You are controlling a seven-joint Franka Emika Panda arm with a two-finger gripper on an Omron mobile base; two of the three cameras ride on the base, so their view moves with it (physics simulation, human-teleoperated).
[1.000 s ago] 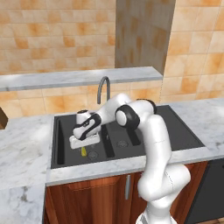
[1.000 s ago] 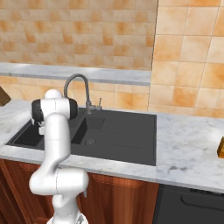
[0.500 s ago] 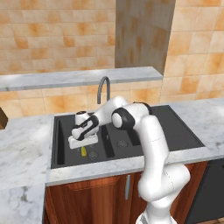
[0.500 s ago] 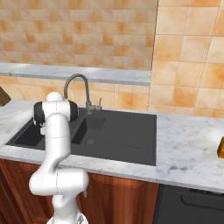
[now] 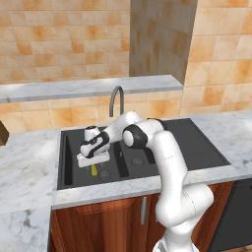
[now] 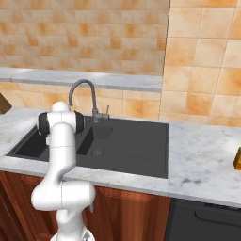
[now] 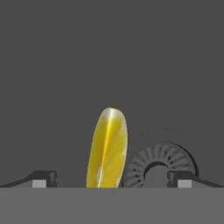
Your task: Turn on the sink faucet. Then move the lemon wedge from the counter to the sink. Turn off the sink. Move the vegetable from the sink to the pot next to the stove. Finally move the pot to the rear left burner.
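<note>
Sink [image 5: 197,147], matte black with two basins, sits in the marble counter [image 5: 29,167]. On the floor of its larger left basin lies the lemon wedge [image 7: 107,148] (bright yellow, slim, glossy), just beside the round drain [image 7: 159,164]. The gripper [image 7: 109,179] hangs over it, jaws spread wide, holding nothing.

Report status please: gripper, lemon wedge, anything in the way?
Gripper open, low in the sink. Lemon wedge on basin floor between the fingertips, not gripped. Drain right beside it; nothing blocking.
</note>
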